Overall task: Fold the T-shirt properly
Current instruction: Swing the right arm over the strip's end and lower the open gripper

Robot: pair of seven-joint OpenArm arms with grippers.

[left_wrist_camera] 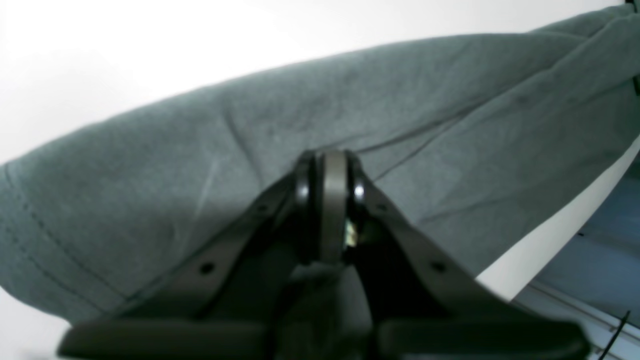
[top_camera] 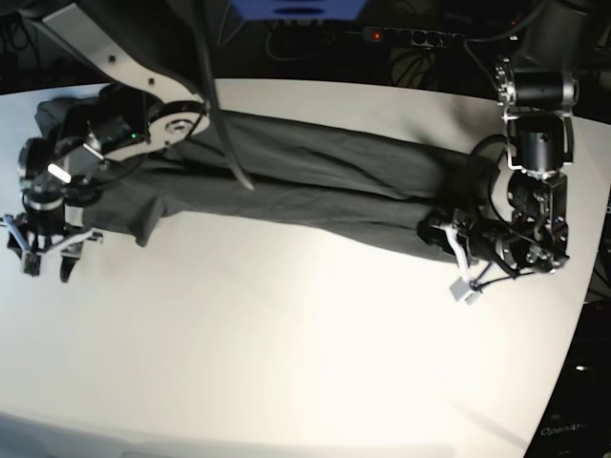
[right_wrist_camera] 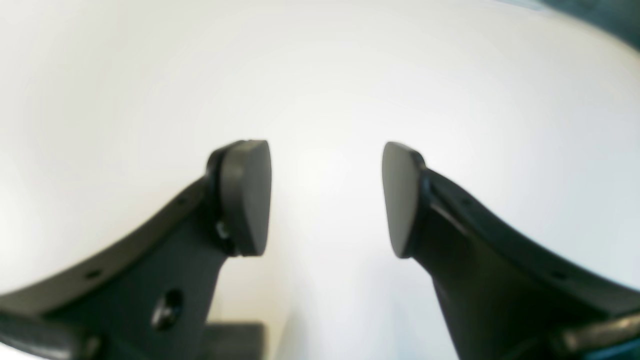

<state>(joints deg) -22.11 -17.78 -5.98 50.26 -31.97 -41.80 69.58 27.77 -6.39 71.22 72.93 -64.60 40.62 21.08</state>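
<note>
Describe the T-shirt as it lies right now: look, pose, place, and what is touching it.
The T-shirt is plain dark charcoal-grey, soft and wrinkled, with stitched hems. It lies stretched in a long folded band across the far part of the white table. The left gripper is shut at one end, with fabric between its jaws. The right gripper stands open over bare table, holding nothing, while that arm overlaps the other end.
</note>
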